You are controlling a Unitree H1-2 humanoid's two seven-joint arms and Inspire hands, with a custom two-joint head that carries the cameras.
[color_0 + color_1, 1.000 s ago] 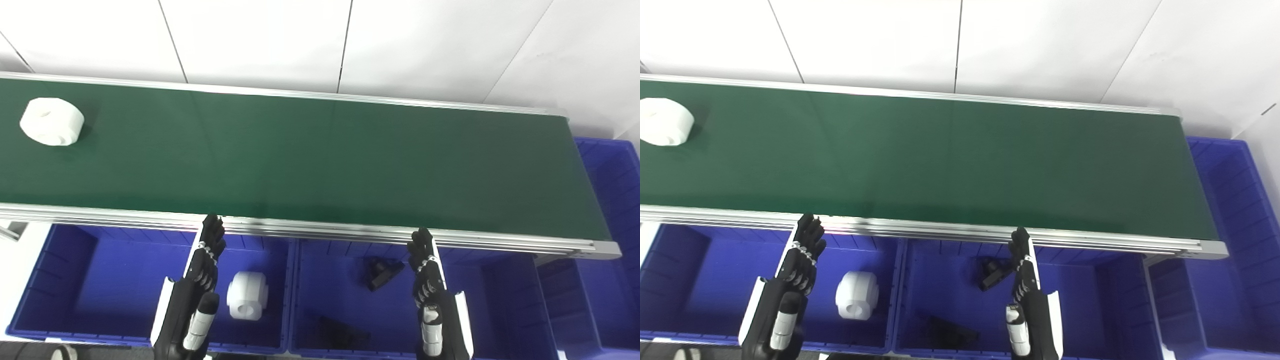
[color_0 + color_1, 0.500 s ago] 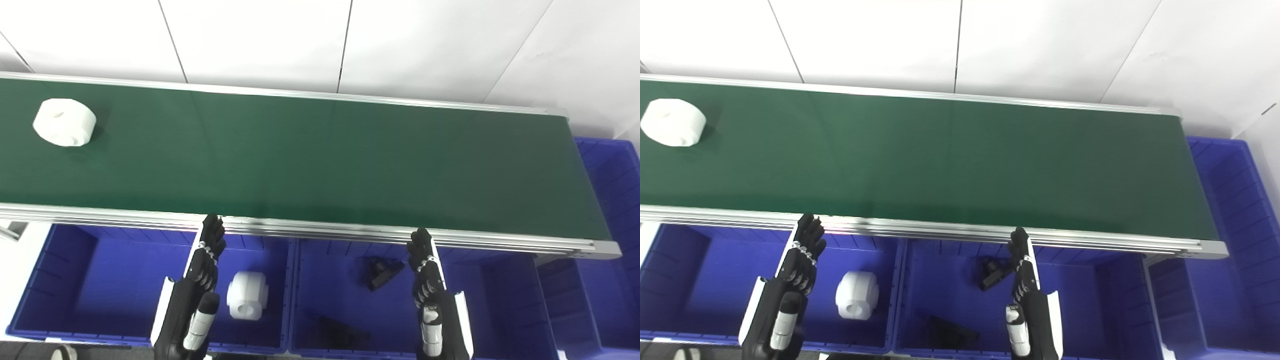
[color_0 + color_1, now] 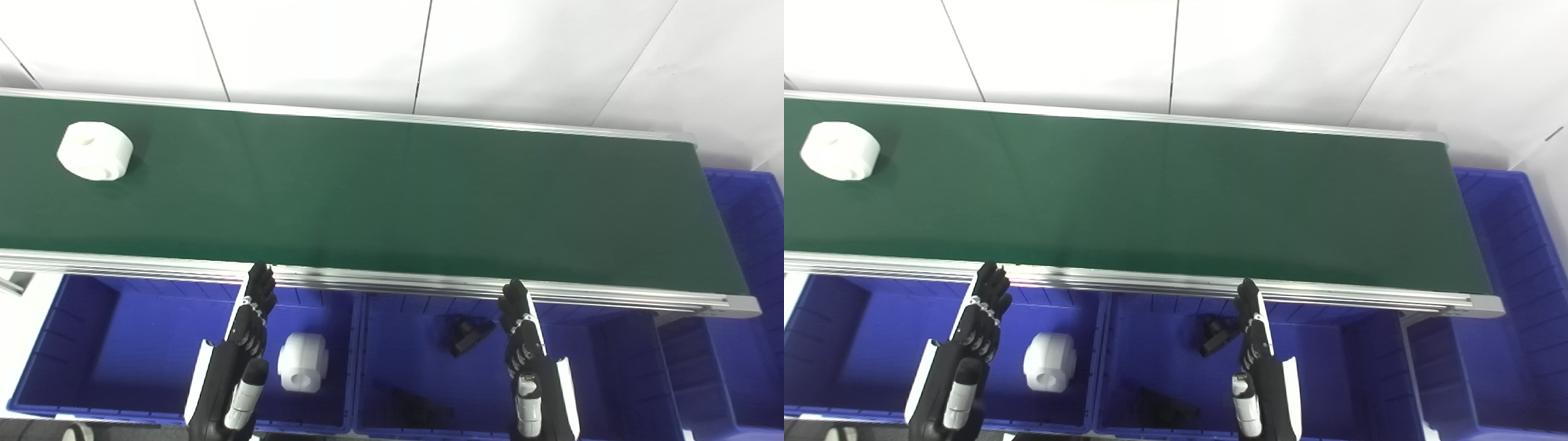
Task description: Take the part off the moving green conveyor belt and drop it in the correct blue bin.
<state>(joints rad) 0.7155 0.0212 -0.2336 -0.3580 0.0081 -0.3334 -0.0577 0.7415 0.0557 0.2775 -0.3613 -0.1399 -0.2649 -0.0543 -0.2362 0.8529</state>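
A white round part (image 3: 95,150) lies on the green conveyor belt (image 3: 380,196) near its far left end. Below the belt's front rail, my left hand (image 3: 245,343) is held over the left blue bin (image 3: 92,343), fingers straight and apart, holding nothing. Over the middle blue bin (image 3: 588,367) my right hand (image 3: 527,355) is likewise open and empty. Both hands are far from the white part.
The left bin holds a white part (image 3: 302,361) beside my left hand. The middle bin holds two black parts (image 3: 467,334) (image 3: 419,407). A third blue bin (image 3: 753,257) stands past the belt's right end. A white wall runs behind the belt.
The white part on the belt has travelled to the right. Both hands have stayed where they were.
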